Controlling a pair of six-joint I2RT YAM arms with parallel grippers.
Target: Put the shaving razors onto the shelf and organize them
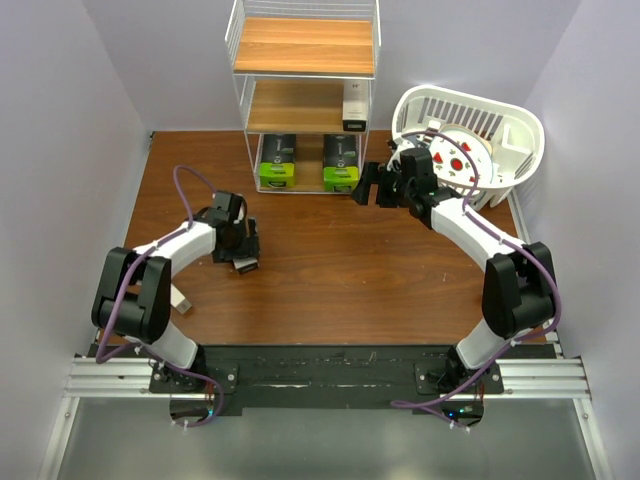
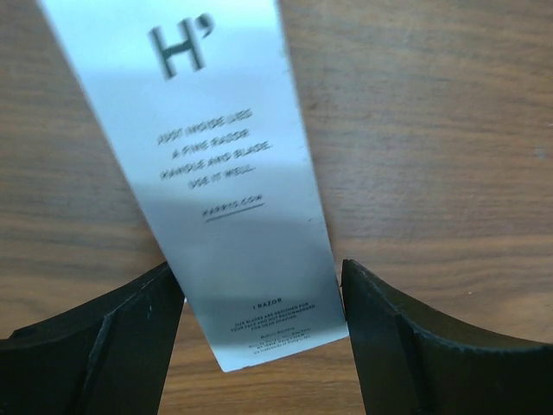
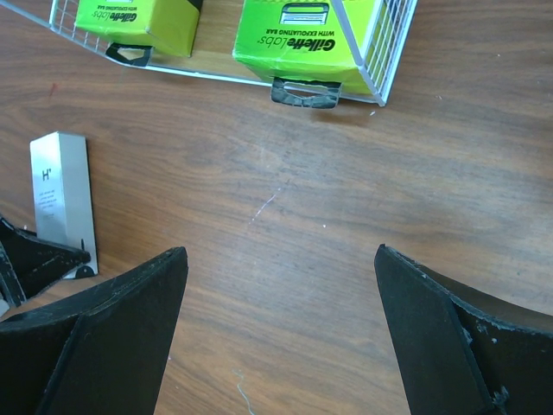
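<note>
"Silvery matte card, a long slim oblong with square corners: that carton (image 2: 233, 173) lies flat and printed face up on the brown wood-grain table (image 1: 330, 270), left of the middle."

"Is it held?"

"I'd say not. The left gripper (image 2: 257, 268) straddles its near end with the black fingers spread fairly wide. One finger is right at the carton's edge, and a thin strip of wood shows beside the other. The carton's weight is on the table."

"How far along is the job?"

"Roughly halfway, I judge. The shelf (image 1: 305, 45), white wire with three pale wooden tiers, stands at the middle of the table's far edge. Two black packs (image 1: 277, 168) with glossy lime-green ends sit side by side on its bottom tier. A small white box (image 1: 354, 108) stands at the right end of the middle tier, and the top tier shows bare wood."

"What's left?"

"This carton, and what looks like a second carton (image 1: 181, 300) near the left edge, partly hidden by the arm. It's too small for me to be sure."

"And the other arm?"

"The right gripper (image 3: 281, 251) hangs just off the shelf's front right corner. Its fingers are as wide as they go, with only bare table between them. A white slatted plastic basket (image 1: 525, 150) sits in the far right corner."
</note>
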